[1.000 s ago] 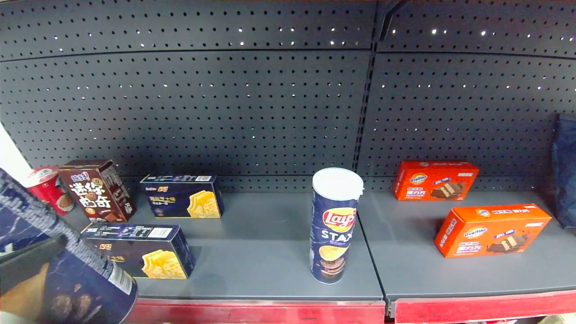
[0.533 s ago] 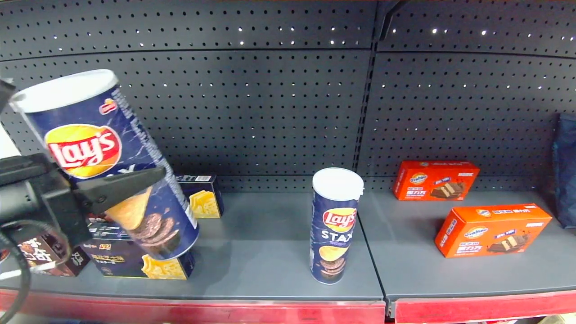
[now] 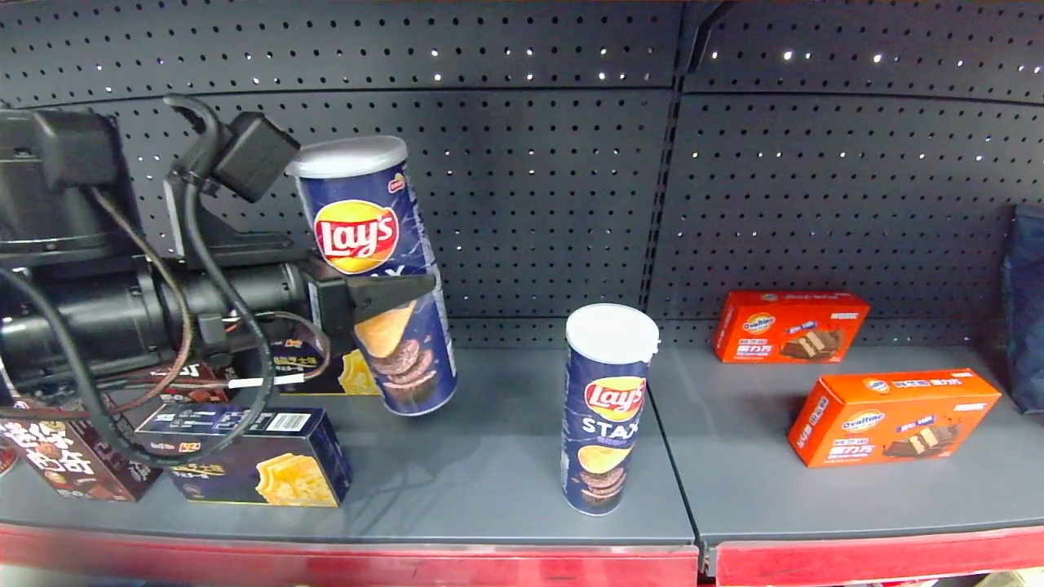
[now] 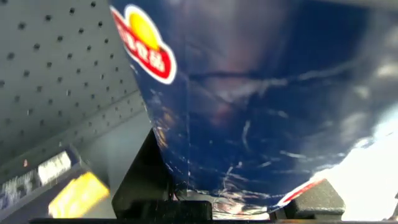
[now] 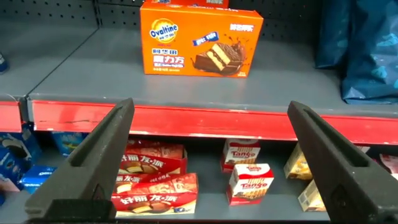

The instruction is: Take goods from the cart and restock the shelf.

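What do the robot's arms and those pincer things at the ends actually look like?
The left arm is a thick black cylinder draped in looping black cables, with a boxy black module on top. The right tool has two long, dark, wedge-shaped fingers; the left tool is black too.

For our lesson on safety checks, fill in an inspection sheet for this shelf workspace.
Surface: grey shelf, red front edge.
Job's things: held chip can tilted above the shelf; standing chip can upright near the front.
Clutter: two orange wafer boxes, dark blue cracker boxes, brown biscuit box.
Grippers: left gripper shut on the held chip can; right gripper open, empty.
Cables: black cables looped behind the left gripper.
Surroundings: perforated back panel; lower shelf stocked with boxes.
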Controlling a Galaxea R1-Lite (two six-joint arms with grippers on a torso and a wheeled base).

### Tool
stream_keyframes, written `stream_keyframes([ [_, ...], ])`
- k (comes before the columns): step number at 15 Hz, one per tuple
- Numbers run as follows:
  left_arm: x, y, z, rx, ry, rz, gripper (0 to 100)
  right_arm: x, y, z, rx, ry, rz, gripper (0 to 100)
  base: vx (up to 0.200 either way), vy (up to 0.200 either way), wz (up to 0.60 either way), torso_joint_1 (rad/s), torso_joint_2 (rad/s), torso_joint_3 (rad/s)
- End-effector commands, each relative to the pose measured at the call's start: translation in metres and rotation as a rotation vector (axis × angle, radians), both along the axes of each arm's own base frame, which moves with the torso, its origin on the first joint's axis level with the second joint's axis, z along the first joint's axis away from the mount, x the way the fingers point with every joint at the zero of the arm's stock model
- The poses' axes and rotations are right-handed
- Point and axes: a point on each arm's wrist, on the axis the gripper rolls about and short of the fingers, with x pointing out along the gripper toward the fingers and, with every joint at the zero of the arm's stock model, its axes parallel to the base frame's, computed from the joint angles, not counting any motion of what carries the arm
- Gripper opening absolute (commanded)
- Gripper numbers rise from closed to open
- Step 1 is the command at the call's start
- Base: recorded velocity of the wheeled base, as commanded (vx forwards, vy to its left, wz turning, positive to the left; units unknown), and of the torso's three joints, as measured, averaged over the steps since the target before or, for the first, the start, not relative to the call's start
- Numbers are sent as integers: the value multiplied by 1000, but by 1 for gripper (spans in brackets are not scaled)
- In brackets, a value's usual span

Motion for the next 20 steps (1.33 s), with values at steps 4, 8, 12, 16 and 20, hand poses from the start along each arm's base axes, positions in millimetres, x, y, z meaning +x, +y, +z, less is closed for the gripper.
stream_keyframes([
  [4,51,-24,-23,2,-22,-26,0,0,0,0,-1,1,0,100,0,0,0,0,0,0],
  [8,79,-42,-36,16,-8,-43,0,0,0,0,-6,1,-2,100,0,0,0,0,0,0],
  [12,106,-60,-53,23,13,-60,0,0,0,0,-6,1,1,100,0,0,0,0,0,0],
  [16,116,-80,-68,28,34,-92,0,0,0,0,-6,1,3,100,0,0,0,0,0,0],
  [20,130,-97,-75,20,16,-113,0,0,0,0,-8,3,1,100,0,0,0,0,0,0],
])
